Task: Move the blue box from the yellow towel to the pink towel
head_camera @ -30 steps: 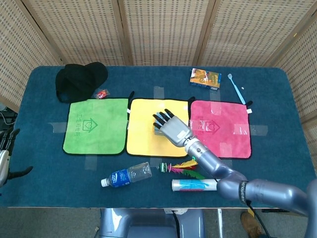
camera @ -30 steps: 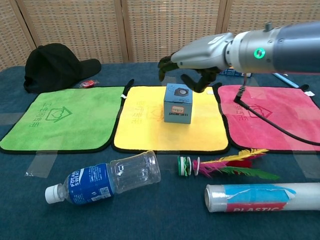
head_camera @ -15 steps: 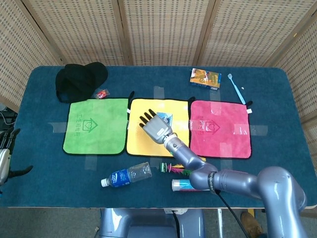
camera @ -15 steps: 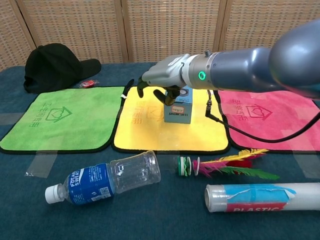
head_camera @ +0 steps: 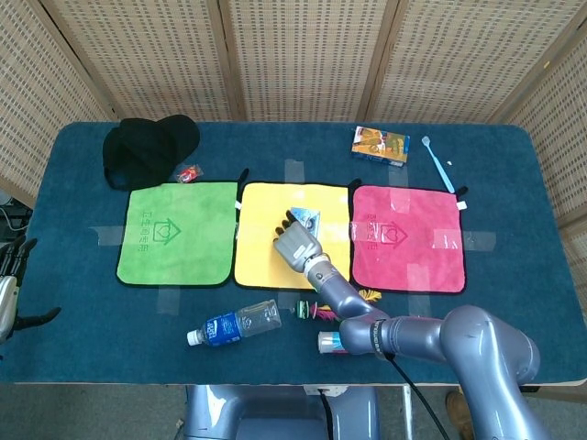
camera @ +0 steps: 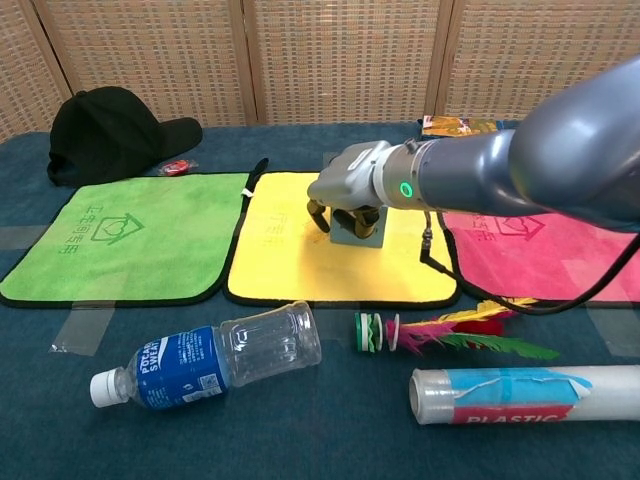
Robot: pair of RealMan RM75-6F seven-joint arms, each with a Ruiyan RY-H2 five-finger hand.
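Note:
The blue box (head_camera: 306,218) stands on the yellow towel (head_camera: 261,220), toward its right half. My right hand (head_camera: 295,246) lies over the box from the near side. In the chest view this right hand (camera: 345,186) covers the top of the blue box (camera: 360,230), its fingers curled down around the sides, and it grips the box. The box's base still rests on the yellow towel (camera: 290,260). The pink towel (head_camera: 408,238) lies flat just right of the yellow one and is bare. My left hand (head_camera: 13,275) hangs at the table's left edge, fingers apart, holding nothing.
A green towel (head_camera: 176,231) lies left of the yellow one, with a black cap (head_camera: 147,148) behind it. Along the front edge lie a water bottle (camera: 215,355), a feather shuttlecock (camera: 440,335) and a plastic roll (camera: 525,393). An orange box (head_camera: 380,144) and a toothbrush (head_camera: 437,162) sit at the back right.
My right hand has come down from above the box and curled its fingers around it. The box stands in the same spot on the yellow towel.

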